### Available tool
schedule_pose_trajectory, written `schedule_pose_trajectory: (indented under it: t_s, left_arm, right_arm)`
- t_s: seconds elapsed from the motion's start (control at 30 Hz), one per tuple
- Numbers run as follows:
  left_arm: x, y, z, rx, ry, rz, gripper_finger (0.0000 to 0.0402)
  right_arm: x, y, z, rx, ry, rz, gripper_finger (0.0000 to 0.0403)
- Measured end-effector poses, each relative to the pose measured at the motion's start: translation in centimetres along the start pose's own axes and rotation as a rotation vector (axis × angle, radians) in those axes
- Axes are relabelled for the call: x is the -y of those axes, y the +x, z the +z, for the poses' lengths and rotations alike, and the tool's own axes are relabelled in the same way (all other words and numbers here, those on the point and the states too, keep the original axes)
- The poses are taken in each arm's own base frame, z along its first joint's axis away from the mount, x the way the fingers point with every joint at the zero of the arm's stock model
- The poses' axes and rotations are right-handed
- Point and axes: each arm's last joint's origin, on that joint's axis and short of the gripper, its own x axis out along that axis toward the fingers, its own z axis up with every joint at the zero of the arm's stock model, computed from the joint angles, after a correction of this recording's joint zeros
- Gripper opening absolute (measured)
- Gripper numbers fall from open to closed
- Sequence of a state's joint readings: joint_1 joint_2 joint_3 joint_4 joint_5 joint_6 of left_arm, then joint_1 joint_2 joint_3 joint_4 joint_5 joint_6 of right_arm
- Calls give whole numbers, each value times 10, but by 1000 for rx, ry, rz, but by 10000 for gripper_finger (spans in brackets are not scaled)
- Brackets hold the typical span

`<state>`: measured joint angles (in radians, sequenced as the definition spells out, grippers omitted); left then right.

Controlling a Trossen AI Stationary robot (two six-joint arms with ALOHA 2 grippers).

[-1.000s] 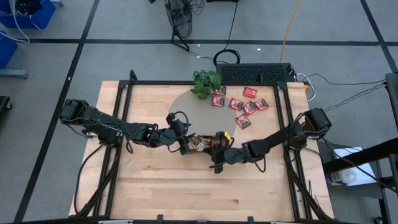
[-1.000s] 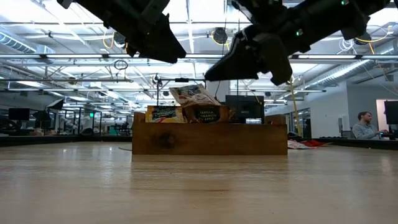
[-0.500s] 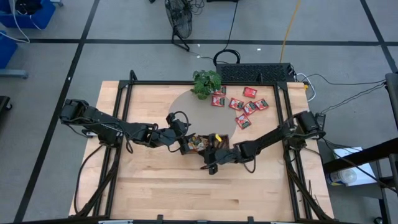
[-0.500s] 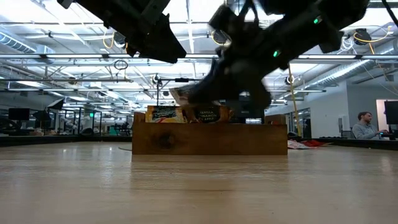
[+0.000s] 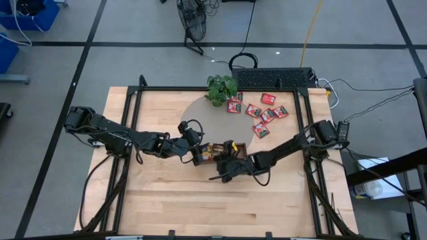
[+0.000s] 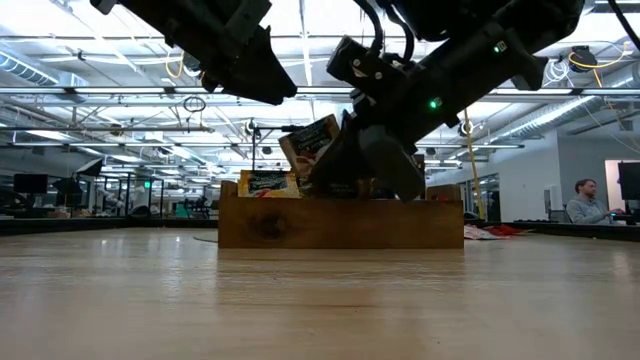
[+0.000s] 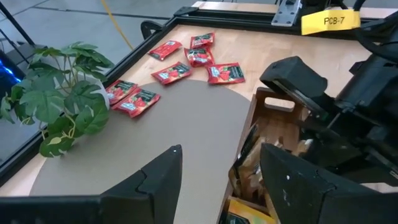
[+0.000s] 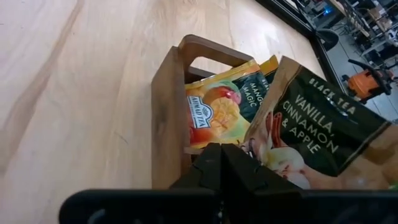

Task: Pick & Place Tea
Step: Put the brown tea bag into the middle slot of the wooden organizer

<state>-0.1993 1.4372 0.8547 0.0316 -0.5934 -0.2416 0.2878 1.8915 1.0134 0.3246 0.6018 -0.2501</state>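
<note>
A large open-plan robotics lab or workshop is shown. In the low view an exposed ceiling (image 6: 120, 110) of trusses, ducts and strip lights is seen above rows of workstations, with a person (image 6: 583, 203) seated at a monitor. The wooden table (image 5: 167, 200) is framed in black metal and set on a grey floor (image 5: 120, 27) crossed by cables.

The wooden table (image 5: 167, 200) carried a round mat (image 7: 155, 124). A tray (image 6: 340, 225) sat at the mat's edge, a plant (image 5: 221, 88) and red packets (image 5: 260, 113) near the mat's far rim.
</note>
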Motion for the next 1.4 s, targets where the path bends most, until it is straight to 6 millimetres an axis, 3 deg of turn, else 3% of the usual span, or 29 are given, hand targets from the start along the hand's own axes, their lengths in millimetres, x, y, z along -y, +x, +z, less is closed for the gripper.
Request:
schedule_pose_trajectory:
  t_s: [0.17, 0.4, 0.53, 0.7, 0.87, 1.07, 1.27, 1.4]
  left_arm:
    - [0, 0, 0, -1, 0, 0, 216]
    - [0, 0, 0, -1, 0, 0, 216]
    - [0, 0, 0, -1, -1, 0, 216]
    - [0, 0, 0, -2, -1, 0, 216]
    - [0, 0, -1, -5, 1, 1, 216]
    - [-1, 0, -3, -29, -20, 12, 216]
    - [-14, 3, -37, -382, -264, -36, 216]
    - [-13, 3, -47, -445, -320, -82, 216]
  right_arm:
    - [-3, -4, 3, 16, 0, 8, 0]
    - [8, -15, 14, 57, 31, -5, 0]
    - [17, -11, 12, 42, 40, -17, 0]
    - [20, -3, 3, 5, 78, 94, 0]
    - [19, -6, 10, 64, 8, 109, 5]
    - [19, -7, 17, 120, -3, 178, 89]
    - [26, -19, 24, 111, 93, 192, 166]
    - [28, -32, 33, 155, 108, 200, 183]
